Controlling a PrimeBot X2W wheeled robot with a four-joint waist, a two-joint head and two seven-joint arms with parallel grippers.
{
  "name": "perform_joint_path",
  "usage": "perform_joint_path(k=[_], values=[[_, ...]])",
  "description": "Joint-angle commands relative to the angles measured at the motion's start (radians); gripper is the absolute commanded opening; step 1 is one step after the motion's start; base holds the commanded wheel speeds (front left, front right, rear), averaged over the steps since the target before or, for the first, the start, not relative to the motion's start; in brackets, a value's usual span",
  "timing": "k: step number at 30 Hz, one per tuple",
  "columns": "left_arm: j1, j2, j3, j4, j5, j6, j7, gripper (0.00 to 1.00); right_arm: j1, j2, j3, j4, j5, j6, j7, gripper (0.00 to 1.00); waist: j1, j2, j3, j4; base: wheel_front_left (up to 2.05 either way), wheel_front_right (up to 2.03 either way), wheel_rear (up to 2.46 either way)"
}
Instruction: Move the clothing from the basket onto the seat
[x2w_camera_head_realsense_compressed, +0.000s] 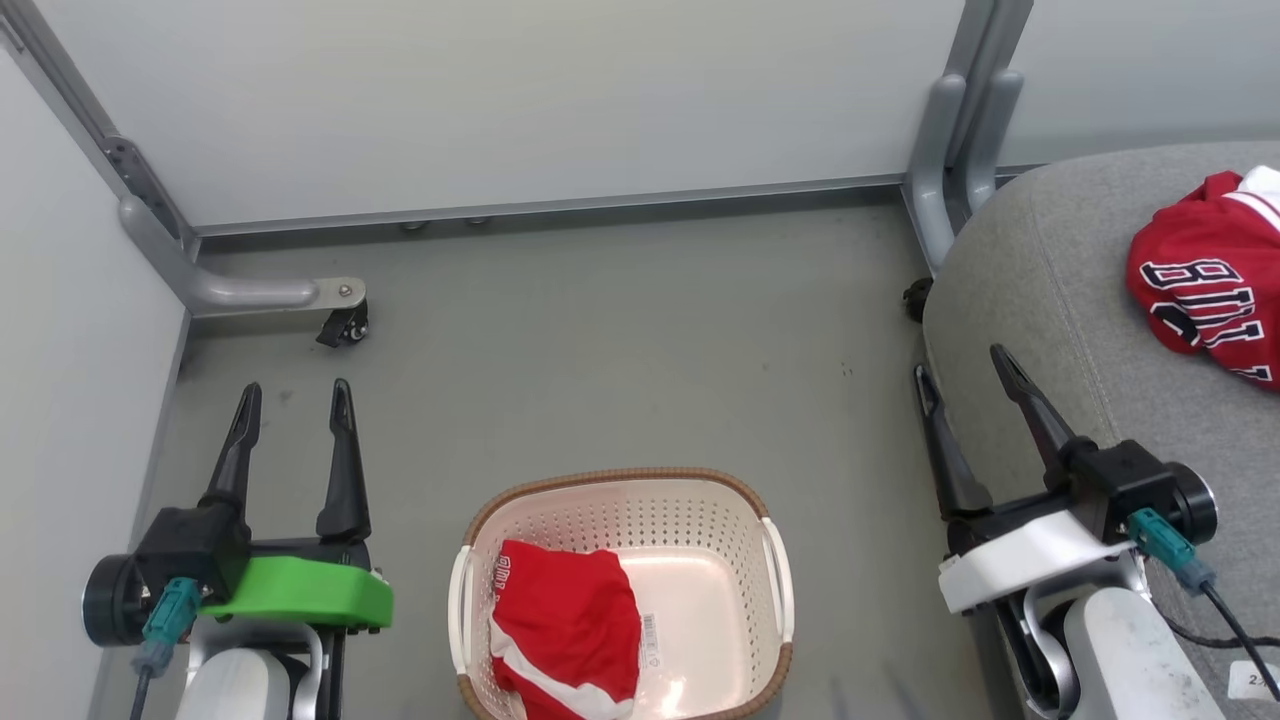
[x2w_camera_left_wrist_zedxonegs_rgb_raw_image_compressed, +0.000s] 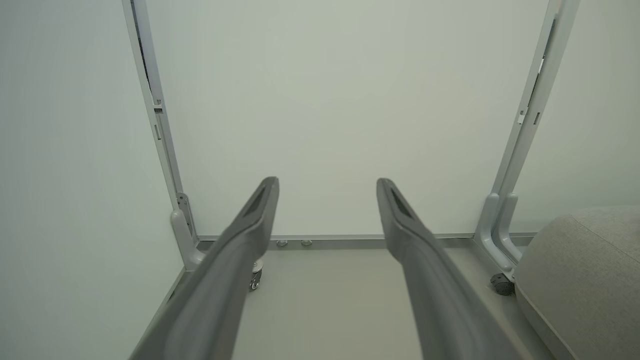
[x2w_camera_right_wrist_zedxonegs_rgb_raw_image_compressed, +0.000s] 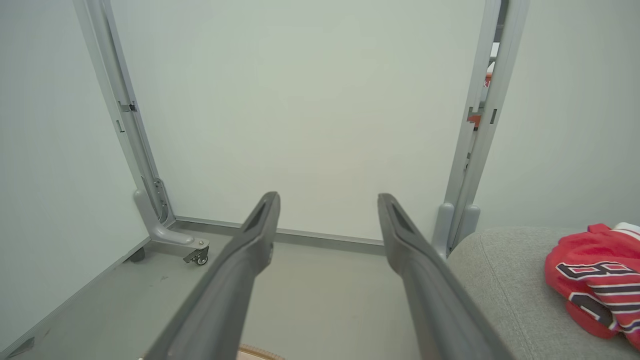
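Remaining: the red garment with white lettering (x2w_camera_head_realsense_compressed: 565, 630) lies crumpled in the basket (x2w_camera_head_realsense_compressed: 700, 520), against its left side; it has yet to be carried across.
Done: the red garment with dark lettering (x2w_camera_head_realsense_compressed: 1210, 280) lies on the seat (x2w_camera_head_realsense_compressed: 1040, 280), well apart from the basket.
Progress: about half, judging from one piece in each place.
Left side: the left end effector (x2w_camera_head_realsense_compressed: 295, 390) has its fingers spread and holds nothing, above the floor (x2w_camera_head_realsense_compressed: 600, 340) left of the basket.
Right side: the right end effector (x2w_camera_head_realsense_compressed: 960, 362) is also spread and empty, at the seat's near edge.
Next: probably a reach down into the basket for the second garment.
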Motion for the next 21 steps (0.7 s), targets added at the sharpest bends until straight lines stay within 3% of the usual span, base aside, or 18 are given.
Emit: perform_joint_path(k=[1, 21], values=[[0.024, -0.006, 0.013, -0.004, 0.016, -0.01, 0.0, 1.0, 0.028, 0.0, 0.0, -0.014, -0.005, -0.001, -0.003, 1.0, 0.0001, 0.0077, -0.014, 0.008, 0.0, 0.0, 0.0], [0.126, -0.064, 0.091, -0.002, 0.087, -0.074, 0.0, 1.0, 0.238, 0.009, -0.006, -0.124, 0.018, -0.001, -0.003, 1.0, 0.0001, 0.0077, -0.069, 0.036, 0.0, 0.0, 0.0]])
